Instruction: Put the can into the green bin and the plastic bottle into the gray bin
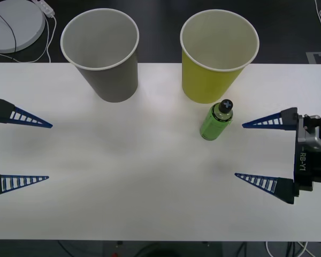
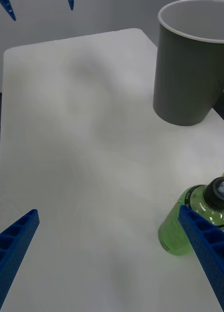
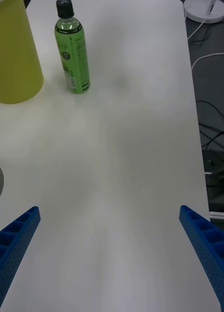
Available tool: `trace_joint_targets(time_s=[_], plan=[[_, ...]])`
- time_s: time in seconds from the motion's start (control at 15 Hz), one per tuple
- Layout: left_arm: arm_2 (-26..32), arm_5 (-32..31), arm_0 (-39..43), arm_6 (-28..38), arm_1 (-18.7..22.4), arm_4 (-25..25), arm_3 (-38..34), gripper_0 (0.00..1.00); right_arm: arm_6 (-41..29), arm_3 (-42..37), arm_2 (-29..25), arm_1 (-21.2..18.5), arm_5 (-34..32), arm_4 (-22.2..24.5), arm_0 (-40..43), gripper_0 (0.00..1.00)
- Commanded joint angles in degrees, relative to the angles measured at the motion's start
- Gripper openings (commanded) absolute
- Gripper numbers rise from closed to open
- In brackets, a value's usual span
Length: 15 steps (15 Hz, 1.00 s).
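We have both arms at the table point(image 1: 150, 187) edges with nothing in hand. Our right gripper point(image 1: 245, 151) sits at the right edge, fingers spread wide and empty, and points inward toward the bottle point(image 1: 217, 120), which stands upright just near-right of the green bin point(image 1: 216, 59), close to its base but apart from it as far as we can tell. In the right wrist view one blue finger point(image 2: 204, 243) overlaps the bottle point(image 2: 190, 224), so the gap is only roughly lined up with it; we judge this as staging for a side grasp, with no contact yet. Our left gripper point(image 1: 45, 152) is at the left edge, fingers also wide apart and empty, well away from everything; from its wrist view the bottle point(image 3: 71, 48) and green bin point(image 3: 14, 53) are far across the table. The gray bin point(image 1: 104, 53) stands at the far left, the green bin at the far centre-right, both upright and open. The bottle is nearest the wrong bin, so we will have to carry it left across to the gray one. The right arm is the obvious pick given how close it is. Risk: a tall narrow bottle right next to the green bin, so a sloppy approach could tip it or nudge the bin. We see no can on the table.
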Motion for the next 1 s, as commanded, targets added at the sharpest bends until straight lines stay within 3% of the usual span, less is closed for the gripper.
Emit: trace_joint_targets(time_s=[0.07,0.4,0.67,1.0], plan=[[0.0,0.0,0.0,0.0,0.0,0.0,0.0,1.0,1.4,-0.01,-2.36,-0.54,1.9,-1.29,3.69,1.0],[0.0,0.0,0.0,0.0,0.0,0.0,0.0,1.0,4.74,-0.01,-7.2,-1.6,6.82,-4.28,12.39,1.0],[0.0,0.0,0.0,0.0,0.0,0.0,0.0,1.0,11.59,0.96,-10.36,-1.77,11.65,-7.97,18.98,1.0],[0.0,0.0,0.0,0.0,0.0,0.0,0.0,1.0,13.0,2.19,-13.88,-1.77,15.96,-9.99,26.62,1.0]])
